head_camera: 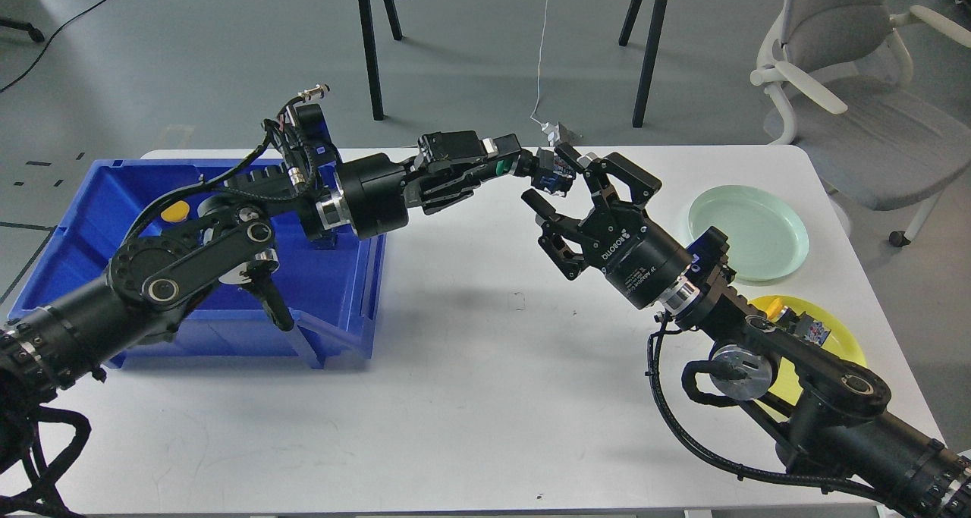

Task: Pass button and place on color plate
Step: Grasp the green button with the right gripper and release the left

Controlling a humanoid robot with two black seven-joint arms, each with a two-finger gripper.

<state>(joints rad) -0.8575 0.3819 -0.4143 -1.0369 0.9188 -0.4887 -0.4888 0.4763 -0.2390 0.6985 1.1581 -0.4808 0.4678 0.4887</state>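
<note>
A small button with a blue and black body is held above the table's far middle. My left gripper reaches in from the left and is shut on it. My right gripper comes up from the right with its jaws open on either side of the button, one finger above and one below. A pale green plate lies at the right of the table. A yellow plate lies nearer, partly hidden by my right arm.
A blue bin stands at the left with a yellow button inside, my left arm passing over it. A small blue-based piece sits on the yellow plate. An office chair and stand legs are beyond the table.
</note>
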